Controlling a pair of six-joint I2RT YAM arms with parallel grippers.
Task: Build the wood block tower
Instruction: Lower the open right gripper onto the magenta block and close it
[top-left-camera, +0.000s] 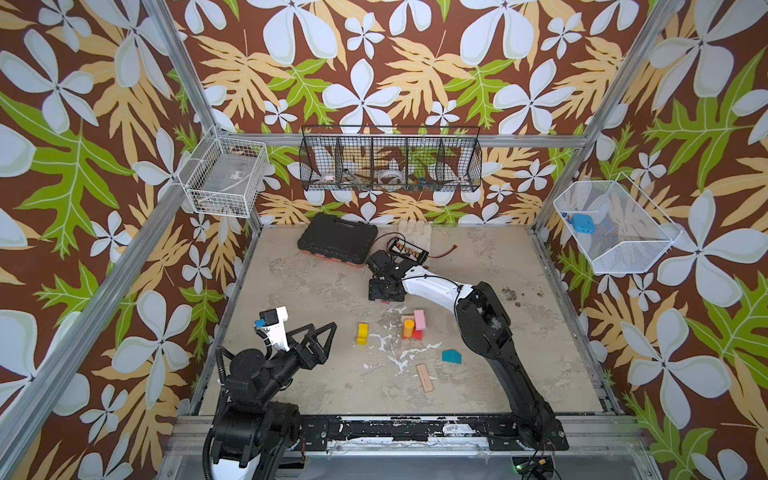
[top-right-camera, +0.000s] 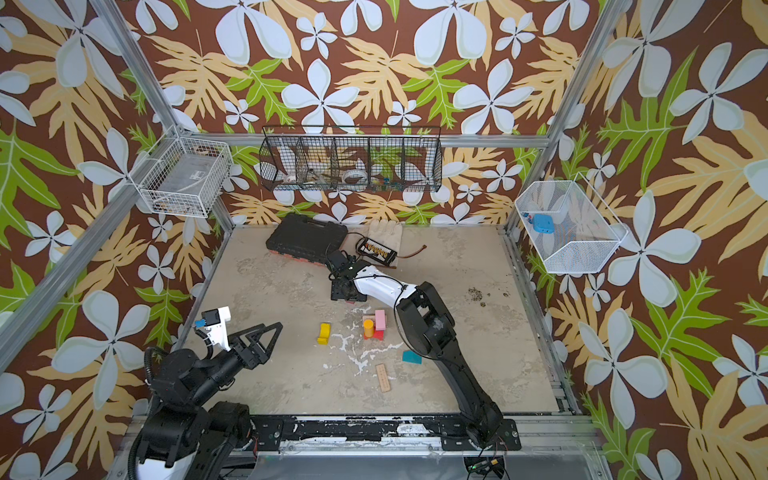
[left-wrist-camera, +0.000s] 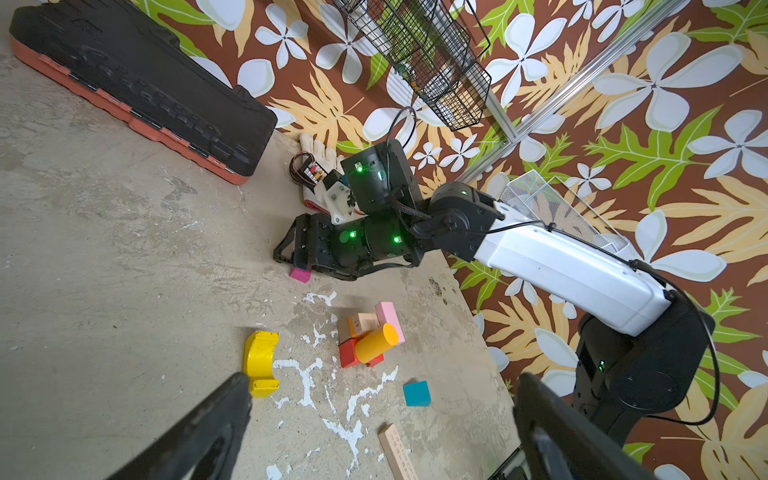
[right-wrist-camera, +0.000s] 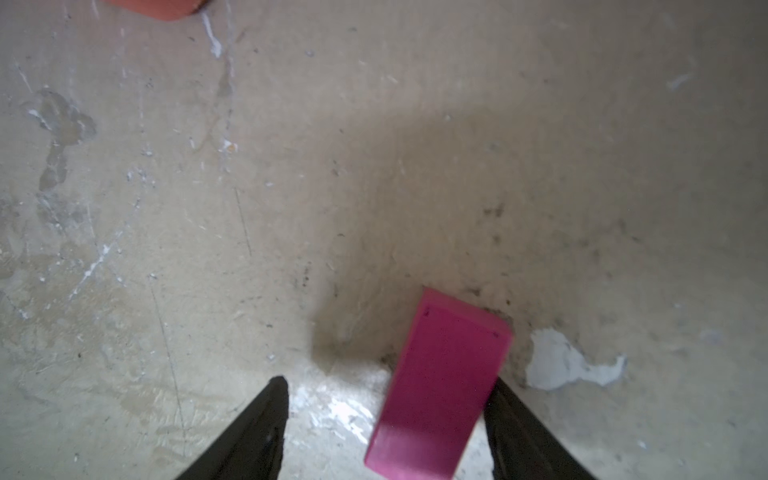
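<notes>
A low stack (top-left-camera: 413, 326) stands mid-table: red block, orange cylinder (left-wrist-camera: 376, 343), plain wood block and pink bar (top-left-camera: 419, 319). A yellow arch (top-left-camera: 362, 333) lies to its left. A teal block (top-left-camera: 452, 355) and a plain wood bar (top-left-camera: 424, 378) lie nearer the front. Behind the stack my right gripper (right-wrist-camera: 388, 384) points down at the table, open, with a magenta block (right-wrist-camera: 440, 386) lying between its fingers, close against one of them. In both top views the gripper body hides most of that block. My left gripper (left-wrist-camera: 384, 386) hovers open at the front left, holding nothing.
A black tool case (top-left-camera: 337, 241), a work glove (top-left-camera: 415, 230) and a small wired board (top-left-camera: 409, 249) lie along the back wall. Wire baskets (top-left-camera: 390, 160) hang on the walls above. A metal rail (top-left-camera: 395, 428) runs along the table's front edge.
</notes>
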